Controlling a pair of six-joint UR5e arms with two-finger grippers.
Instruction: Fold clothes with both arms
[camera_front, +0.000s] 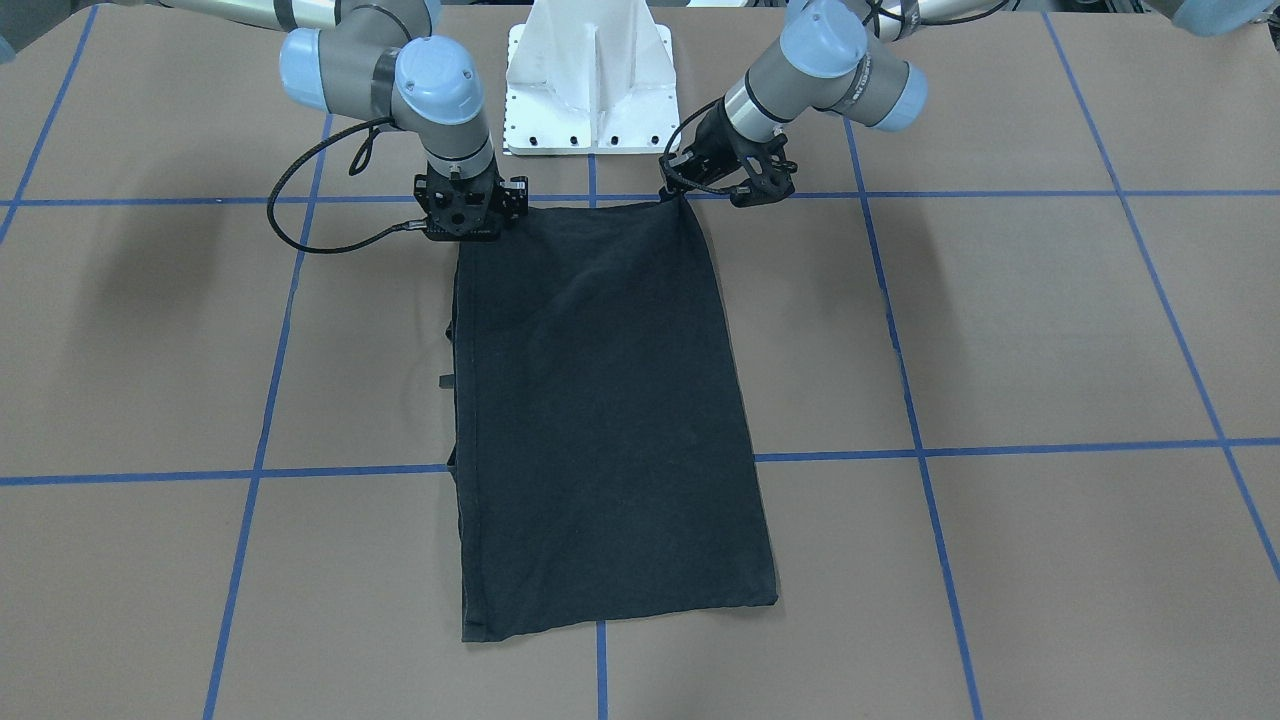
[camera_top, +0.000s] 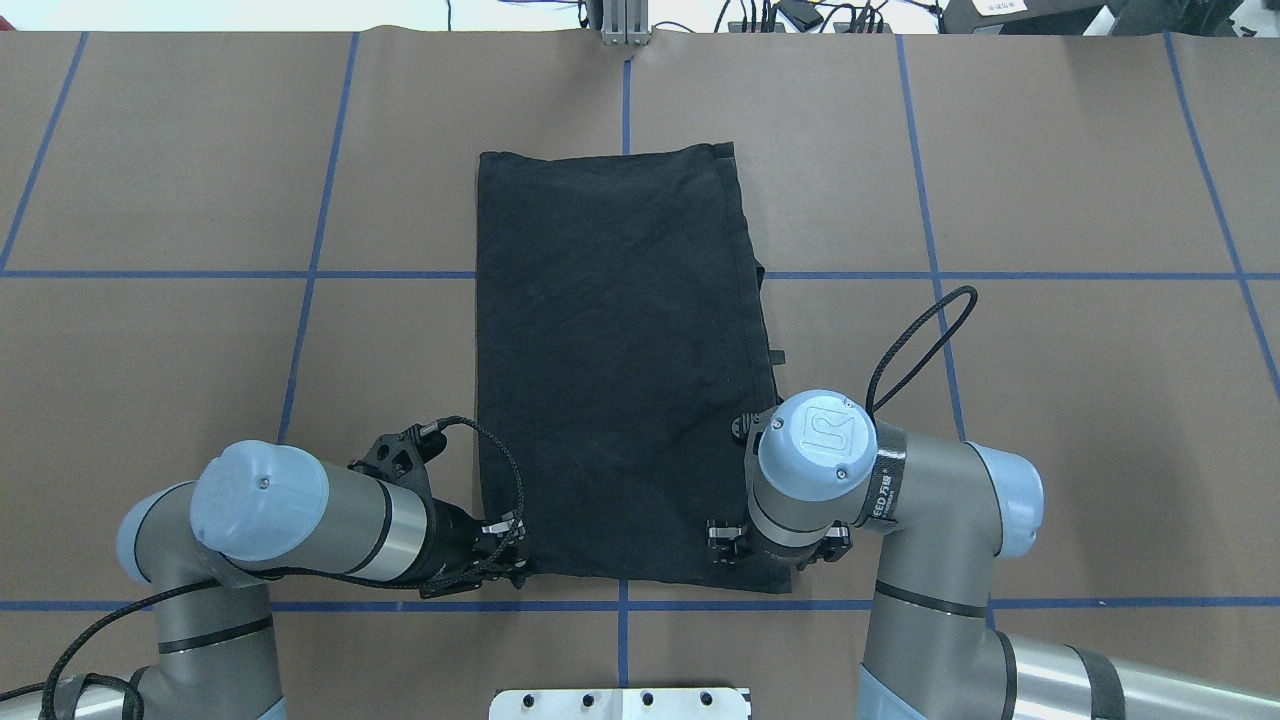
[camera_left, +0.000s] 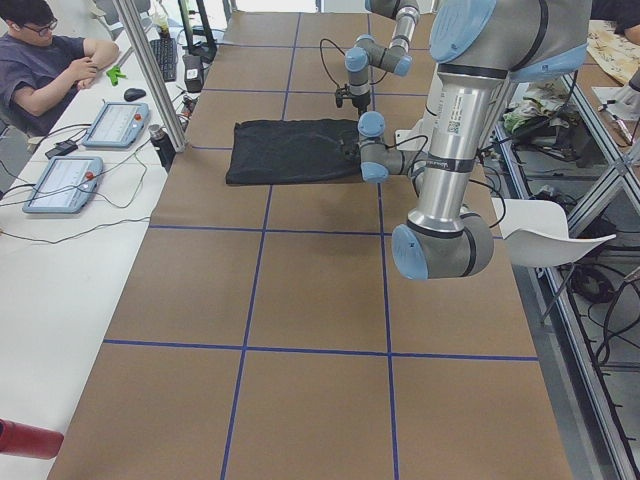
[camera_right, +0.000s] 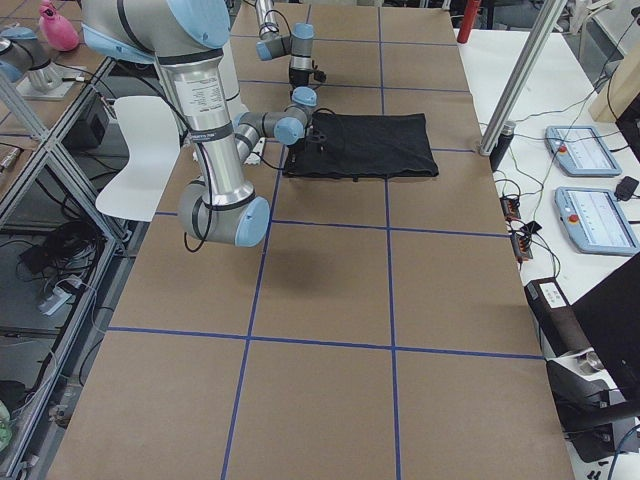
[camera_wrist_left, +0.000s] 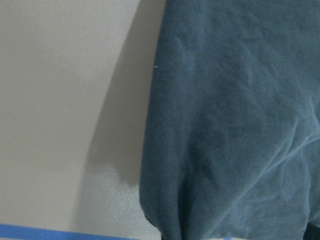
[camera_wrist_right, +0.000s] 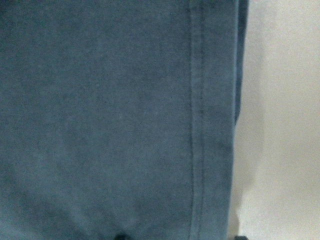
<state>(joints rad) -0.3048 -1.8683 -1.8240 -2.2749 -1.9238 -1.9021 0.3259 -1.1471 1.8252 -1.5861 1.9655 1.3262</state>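
Left gripper (camera_front: 686, 192), tilted inward, meets the near-left corner of the black T-shirt (camera_front: 600, 420). Its wrist view shows the cloth gathered to a raised point with shadow beneath, as when the fingers are closed on the fabric, though the fingers themselves are out of frame. Right gripper (camera_front: 465, 232), pointing straight down, stands at the near-right corner. Its fingers are wide apart; its wrist view shows flat cloth and a stitched hem.

T-shirt folded to a long plain rectangle, lying flat on the brown table (camera_front: 1050, 330) along its centre line, long axis running away from the robot. Its near edge lies just beyond a blue tape line (camera_front: 1000, 194), in front of the white mount plate (camera_front: 590, 90). Layered edges and a small tab show along the fold's side on the robot's right. Left arm (camera_front: 830, 70) and right arm (camera_front: 400, 75) reach in from either side of the plate.
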